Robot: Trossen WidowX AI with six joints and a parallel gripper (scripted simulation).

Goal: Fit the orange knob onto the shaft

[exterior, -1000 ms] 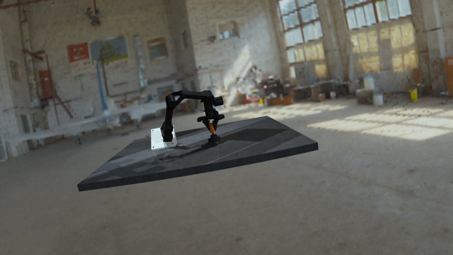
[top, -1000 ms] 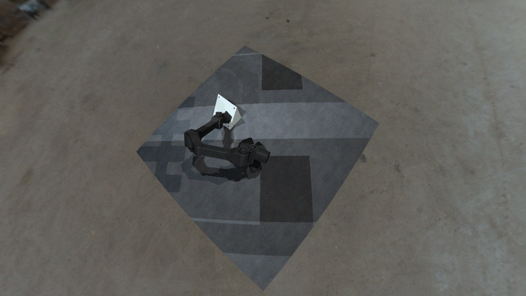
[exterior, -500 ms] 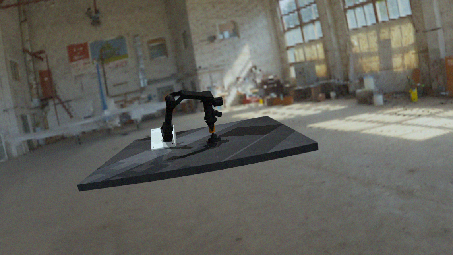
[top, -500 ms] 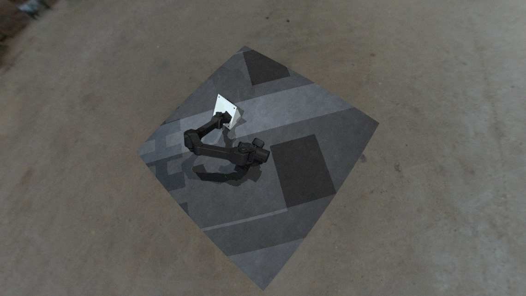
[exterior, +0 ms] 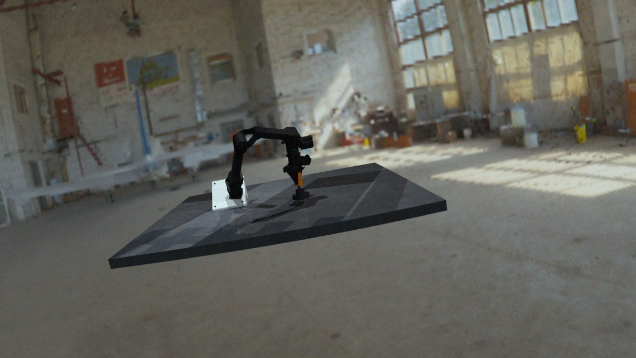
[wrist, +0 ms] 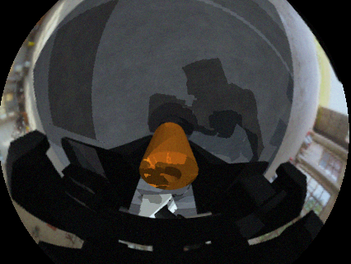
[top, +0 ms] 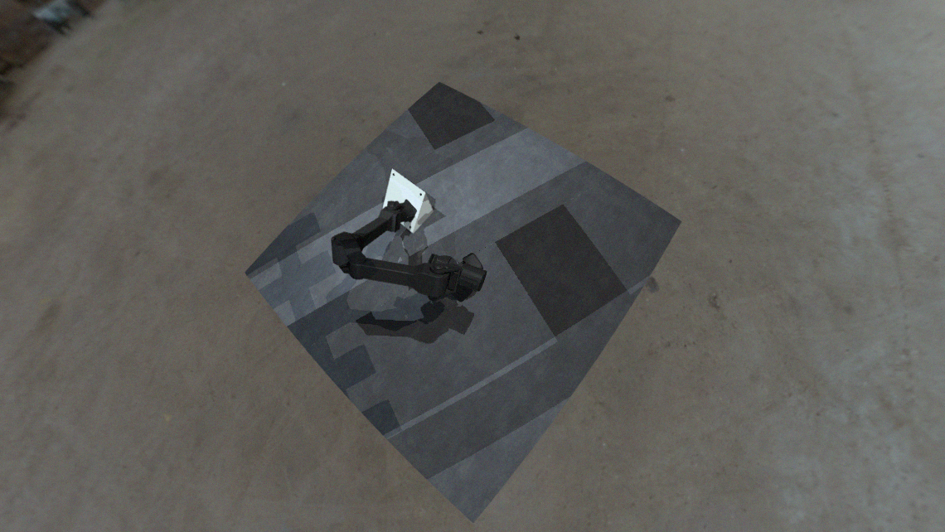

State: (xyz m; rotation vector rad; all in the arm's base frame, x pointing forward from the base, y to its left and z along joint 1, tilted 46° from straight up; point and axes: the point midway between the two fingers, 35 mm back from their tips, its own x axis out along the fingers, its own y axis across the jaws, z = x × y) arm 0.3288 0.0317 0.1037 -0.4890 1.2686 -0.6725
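The orange knob (exterior: pixel 299 178) (wrist: pixel 169 144) is upright between the fingers of my gripper (exterior: pixel 297 180) (wrist: pixel 169 140), which is shut on it. The dark shaft (exterior: pixel 299 188) stands directly below the knob in the exterior view, with a short length showing above the round pedestal (exterior: pixel 301 195) (wrist: pixel 164 112). The knob's lower end is at or just above the shaft's top; I cannot tell whether they touch. It is well clear of the pedestal. The flat sides of hole and shaft are hidden. In the top view the arm covers knob and pedestal.
The arm's base is at a white tilted plate (top: pixel 399 186) (exterior: pixel 218 195) with small dark holes. The table (top: pixel 614 211) (exterior: pixel 400 199) has a patchwork of grey and dark areas, and the arm's shadows fall across it. Its edges show in the top and exterior views.
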